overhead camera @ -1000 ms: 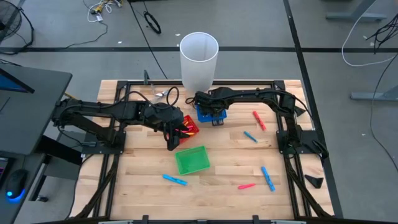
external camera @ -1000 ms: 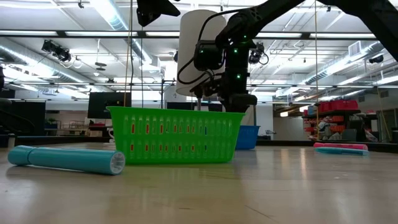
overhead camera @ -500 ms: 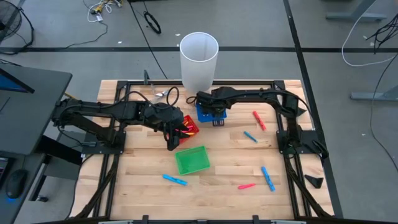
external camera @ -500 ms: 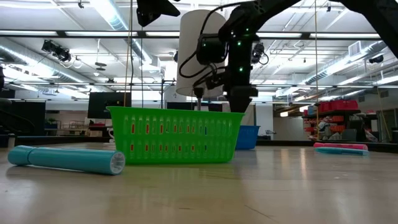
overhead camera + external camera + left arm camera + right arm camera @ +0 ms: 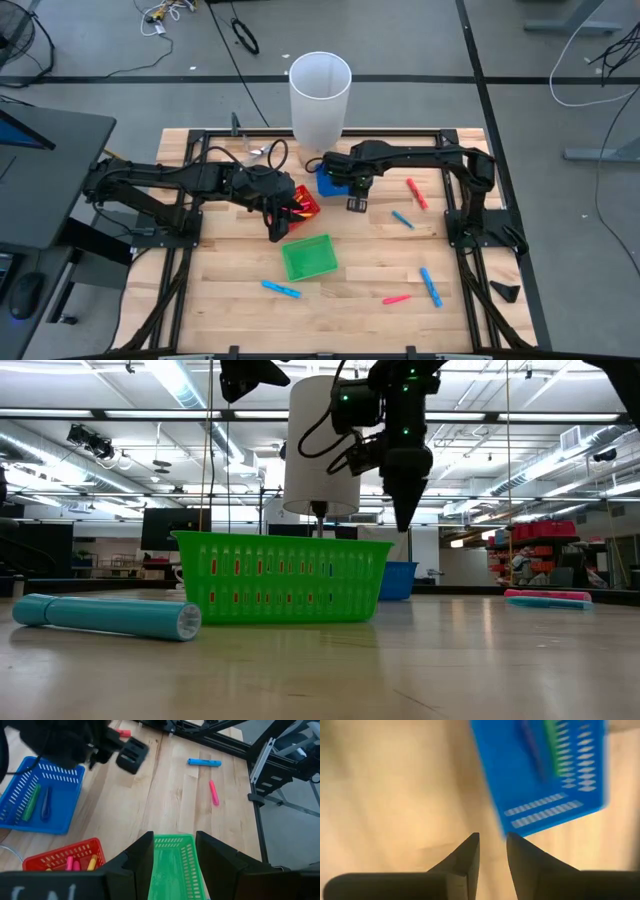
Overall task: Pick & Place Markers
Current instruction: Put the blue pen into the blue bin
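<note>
High view: we see the right gripper (image 5: pixel 354 204) over bare wood just beside the blue mesh basket (image 5: pixel 328 183), fingers apart by a narrow gap, holding nothing. The left gripper (image 5: pixel 276 232) sits between the red mesh basket (image 5: pixel 304 204) and the green mesh basket (image 5: pixel 309 257), its jaws parted and nothing between them. Open tabletop (image 5: pixel 360 270) lies toward the right and near edges. Loose markers lie there: a red one (image 5: pixel 417 193) and a light blue one (image 5: pixel 401 219), both diagonal; a blue one (image 5: pixel 431 286) nearly upright in frame; a pink one (image 5: pixel 396 298) and a blue one (image 5: pixel 281 289) lying crosswise. A tall white cylinder (image 5: pixel 320 98) stands at the far edge. No legible writing.
</note>
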### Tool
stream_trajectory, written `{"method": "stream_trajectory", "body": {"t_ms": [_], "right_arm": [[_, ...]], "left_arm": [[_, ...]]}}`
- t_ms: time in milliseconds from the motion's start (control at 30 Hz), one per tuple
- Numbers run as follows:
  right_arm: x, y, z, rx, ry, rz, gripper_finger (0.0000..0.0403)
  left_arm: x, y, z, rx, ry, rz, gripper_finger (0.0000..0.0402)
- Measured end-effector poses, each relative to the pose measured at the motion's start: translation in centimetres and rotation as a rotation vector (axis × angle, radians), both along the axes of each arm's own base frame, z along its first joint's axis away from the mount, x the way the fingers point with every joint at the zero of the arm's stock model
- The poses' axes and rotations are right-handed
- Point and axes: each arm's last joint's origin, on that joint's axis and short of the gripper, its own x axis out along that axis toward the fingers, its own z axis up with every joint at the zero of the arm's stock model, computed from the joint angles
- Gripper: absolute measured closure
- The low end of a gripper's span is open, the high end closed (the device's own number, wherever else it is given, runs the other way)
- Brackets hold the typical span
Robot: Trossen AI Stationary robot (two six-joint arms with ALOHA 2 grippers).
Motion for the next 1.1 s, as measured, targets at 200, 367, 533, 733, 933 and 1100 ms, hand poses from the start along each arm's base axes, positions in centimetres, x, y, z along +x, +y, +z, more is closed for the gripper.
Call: {"method": "stream_trajectory", "body": {"t_ms": [200, 367, 533, 733, 933, 1100], "right_arm": [[-0.7, 0.6, 0.6, 0.159, -0.005, -0.174, 0.0302], [-1.0, 1.2, 0.7, 0.267, 0.020, -0.295, 0.0300], [-0.9, 2.4, 0.7, 0.276, 0.043, -0.290, 0.0279], [-0.8, 3.1, 0.7, 0.256, 0.041, -0.313, 0.0231], [-1.4, 3.1, 2.2, 0.192, -0.012, -0.308, 0.0178], [-2.6, 3.1, 4.5, 0.132, -0.093, -0.311, 0.0157]], "left_arm": [[0.0, 0.0, 0.0, -0.001, -0.004, 0.000, 0.0250], [0.0, 0.0, 0.0, -0.001, -0.003, 0.000, 0.0250], [0.0, 0.0, 0.0, -0.004, -0.003, 0.002, 0.0250], [0.0, 0.0, 0.0, -0.006, -0.003, -0.002, 0.0250], [0.0, -0.1, 0.0, -0.015, 0.004, -0.014, 0.0250], [0.0, -0.1, 0.0, -0.017, 0.003, -0.016, 0.0250]]}}
